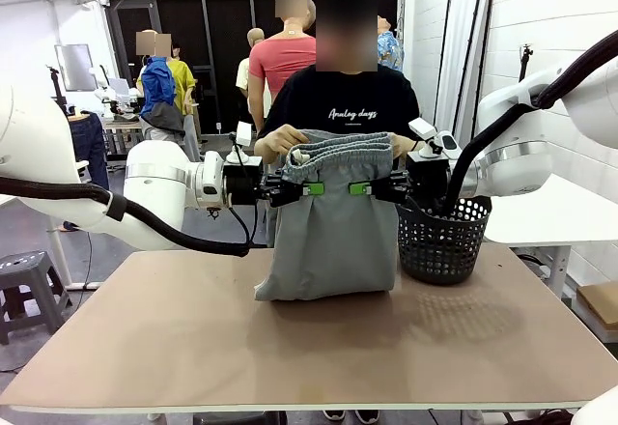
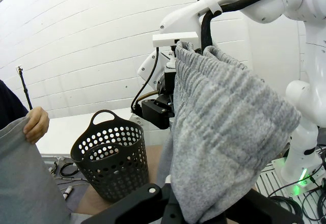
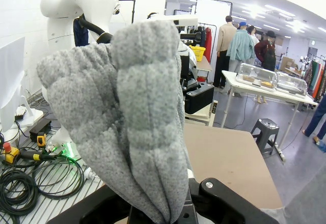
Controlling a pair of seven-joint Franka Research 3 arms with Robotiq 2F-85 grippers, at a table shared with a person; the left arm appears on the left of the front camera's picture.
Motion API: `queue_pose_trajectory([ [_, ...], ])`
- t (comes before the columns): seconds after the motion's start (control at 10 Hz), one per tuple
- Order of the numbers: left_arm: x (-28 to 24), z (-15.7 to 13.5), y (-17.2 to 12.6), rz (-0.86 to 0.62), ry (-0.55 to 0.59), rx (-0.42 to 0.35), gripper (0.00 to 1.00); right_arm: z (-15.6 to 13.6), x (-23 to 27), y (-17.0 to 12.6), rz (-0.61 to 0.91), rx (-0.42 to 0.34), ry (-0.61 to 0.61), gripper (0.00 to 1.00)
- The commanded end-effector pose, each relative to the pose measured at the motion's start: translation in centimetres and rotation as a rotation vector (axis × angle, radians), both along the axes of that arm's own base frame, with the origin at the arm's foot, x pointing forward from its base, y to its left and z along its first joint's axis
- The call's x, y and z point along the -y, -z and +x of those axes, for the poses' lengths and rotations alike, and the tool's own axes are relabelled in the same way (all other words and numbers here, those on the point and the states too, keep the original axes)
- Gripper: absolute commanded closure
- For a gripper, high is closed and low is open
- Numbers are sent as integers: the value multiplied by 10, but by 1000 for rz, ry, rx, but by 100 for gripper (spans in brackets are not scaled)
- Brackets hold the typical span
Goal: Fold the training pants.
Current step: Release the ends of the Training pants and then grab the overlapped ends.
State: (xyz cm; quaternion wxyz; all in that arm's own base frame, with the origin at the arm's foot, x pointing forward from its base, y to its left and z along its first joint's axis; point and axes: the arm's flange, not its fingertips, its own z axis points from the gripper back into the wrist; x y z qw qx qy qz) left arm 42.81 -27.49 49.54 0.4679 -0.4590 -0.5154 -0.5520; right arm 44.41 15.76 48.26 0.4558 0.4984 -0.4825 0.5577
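Observation:
The light grey training pants [image 1: 333,237] hang upright over the table [image 1: 174,348], folded lower end resting on the tabletop. My left gripper [image 1: 307,189] and right gripper [image 1: 365,189] are both shut on the cloth just below the gathered waistband, facing each other. A person's hand [image 1: 280,141] holds the waistband's top left corner. In the left wrist view the grey fabric [image 2: 229,132] rises out of my shut left gripper [image 2: 175,211]. Bunched cloth [image 3: 132,117] likewise stands up from my shut right gripper [image 3: 175,211] in the right wrist view.
A black mesh basket [image 1: 444,237] stands on the table's far right, close beside the pants and under my right arm; in the left wrist view the basket [image 2: 109,158] sits beyond the person's hand [image 2: 36,124]. The person stands right behind the pants.

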Motion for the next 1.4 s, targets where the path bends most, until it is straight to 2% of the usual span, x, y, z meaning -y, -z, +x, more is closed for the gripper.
queue_pose_trajectory([
  [0.0,0,-1,-2,-2,-1,-1,100,-1,-1,0,8,7,-7,100],
  [1.3,0,-1,-2,-2,-1,-1,100,-1,-1,0,8,7,-7,100],
])
